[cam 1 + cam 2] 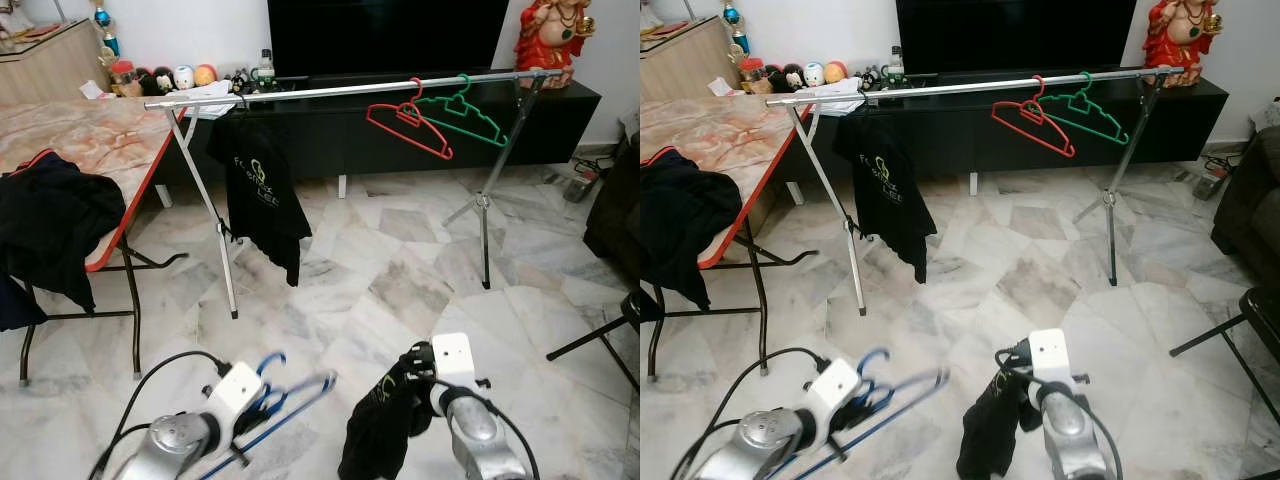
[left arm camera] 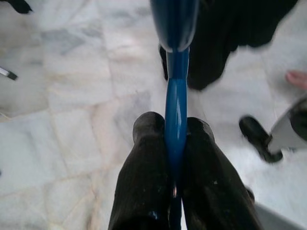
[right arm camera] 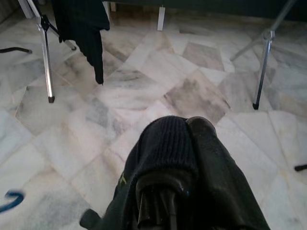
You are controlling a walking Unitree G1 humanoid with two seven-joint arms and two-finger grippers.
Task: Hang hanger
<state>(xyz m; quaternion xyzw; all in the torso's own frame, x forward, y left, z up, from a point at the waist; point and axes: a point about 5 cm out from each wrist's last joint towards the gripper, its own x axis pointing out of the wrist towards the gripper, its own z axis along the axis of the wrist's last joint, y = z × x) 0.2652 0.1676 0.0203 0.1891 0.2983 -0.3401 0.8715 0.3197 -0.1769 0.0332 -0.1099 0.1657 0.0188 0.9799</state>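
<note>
My left gripper (image 1: 252, 398) is shut on a blue hanger (image 1: 290, 400), held low over the marble floor; the left wrist view has its fingers (image 2: 148, 158) clamped on the blue bar (image 2: 176, 115). My right gripper (image 1: 415, 372) is shut on a black T-shirt (image 1: 378, 425) that droops from it; dark cloth (image 3: 165, 143) is draped over one finger in the right wrist view. Ahead stands a silver clothes rail (image 1: 350, 88) with a red hanger (image 1: 405, 122), a green hanger (image 1: 465, 115) and a black T-shirt (image 1: 260, 190) hanging on it.
A folding table (image 1: 90, 140) with dark clothes (image 1: 45, 225) stands at the left. A black TV cabinet (image 1: 400, 130) lies behind the rail. A dark stool leg (image 1: 600, 335) and sofa edge (image 1: 612, 200) are at the right. A person's foot (image 2: 298, 77) is on the floor nearby.
</note>
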